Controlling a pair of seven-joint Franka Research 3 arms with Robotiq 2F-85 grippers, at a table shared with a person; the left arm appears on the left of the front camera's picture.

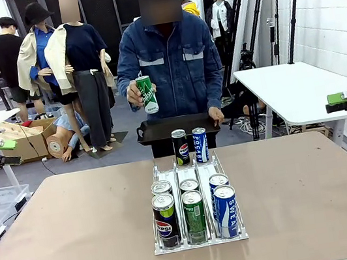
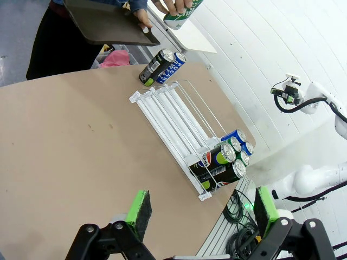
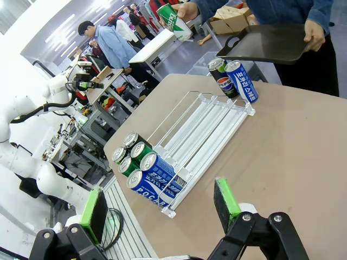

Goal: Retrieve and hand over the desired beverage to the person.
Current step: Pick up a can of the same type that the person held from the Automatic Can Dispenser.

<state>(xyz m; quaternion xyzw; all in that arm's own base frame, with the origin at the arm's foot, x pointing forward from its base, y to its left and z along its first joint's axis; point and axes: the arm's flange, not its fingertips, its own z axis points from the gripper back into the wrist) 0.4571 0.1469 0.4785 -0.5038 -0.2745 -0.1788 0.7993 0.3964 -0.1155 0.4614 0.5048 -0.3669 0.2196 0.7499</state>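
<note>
Both open, empty: left gripper (image 1: 4, 145) mid-left edge, right gripper (image 1: 338, 98) mid-right edge. Likely target: green can (image 1: 194, 214), upright, middle lane of rack (image 1: 201, 243), lower centre, roughly equidistant. The person (image 1: 176, 63), top centre, shows a matching one.

Rack (image 1: 189, 169) mid-counter (image 1: 64, 233); six cans (image 1: 193, 207) in near end, two cans (image 1: 181, 147) just behind far end; person (image 1: 176, 63) behind counter, tray (image 1: 167, 130) and can (image 1: 147, 94) in hands.

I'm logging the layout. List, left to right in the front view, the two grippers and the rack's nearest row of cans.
left gripper → black Pepsi can → green can → blue Pocari Sweat can → right gripper
</note>
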